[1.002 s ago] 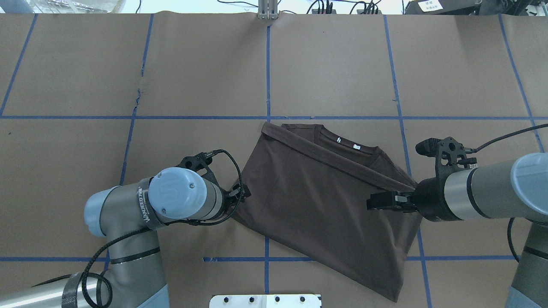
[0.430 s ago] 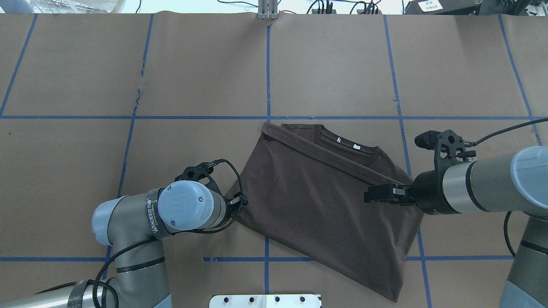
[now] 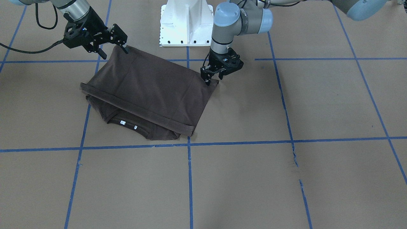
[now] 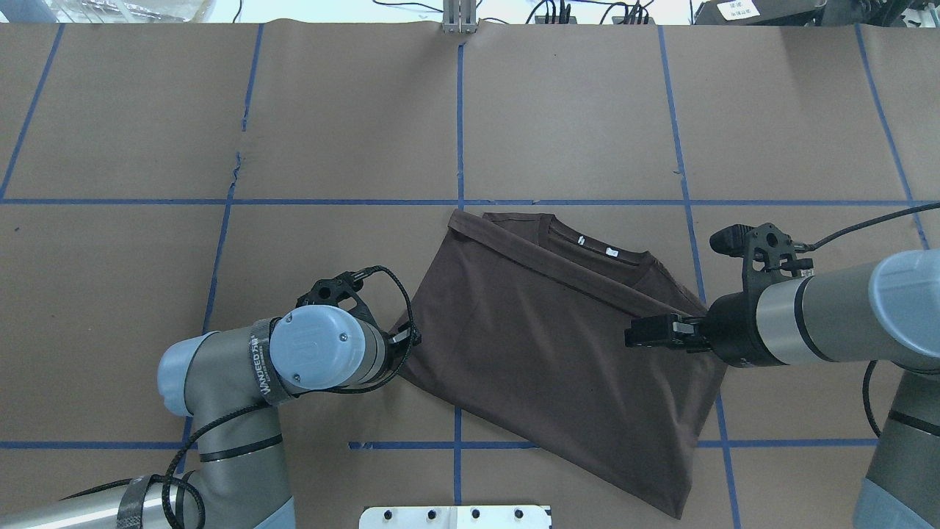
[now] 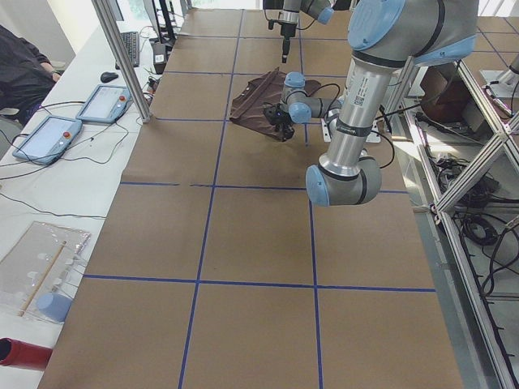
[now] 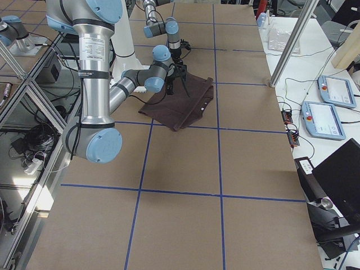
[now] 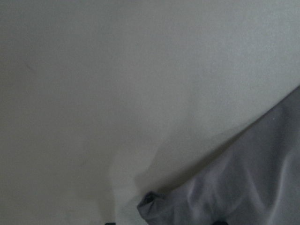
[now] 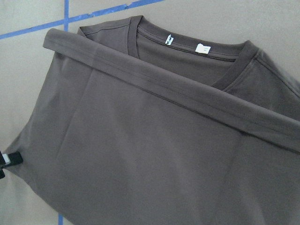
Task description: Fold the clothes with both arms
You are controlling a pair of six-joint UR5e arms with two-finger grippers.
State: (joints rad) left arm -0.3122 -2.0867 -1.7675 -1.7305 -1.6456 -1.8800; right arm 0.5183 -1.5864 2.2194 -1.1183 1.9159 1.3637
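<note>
The dark brown T-shirt [image 4: 558, 353] lies folded on the brown paper, its hem band [image 8: 164, 84] doubled up to just short of the collar and white labels [image 4: 595, 246]. My left gripper [image 3: 212, 79] is down at table level at the shirt's left corner. Its fingertips are apart, and that corner [image 7: 150, 201] curls between them. My right gripper [image 4: 633, 334] hovers above the shirt's right part, its fingers spread and holding nothing. In the right wrist view part of the folded shirt [image 8: 140, 154] shows from above.
The white base pedestal [image 3: 186, 22] stands at the table's near edge, just behind the shirt. Blue tape lines grid the paper, which has a small tear [image 4: 239, 158] at the far left. Tablets [image 5: 77, 117] and a metal post [image 5: 122, 57] are on a side bench.
My left arm has come down a little toward the table, its gripper still at the shirt's corner. My right gripper has shifted slightly away from the base. The shirt lies as before.
</note>
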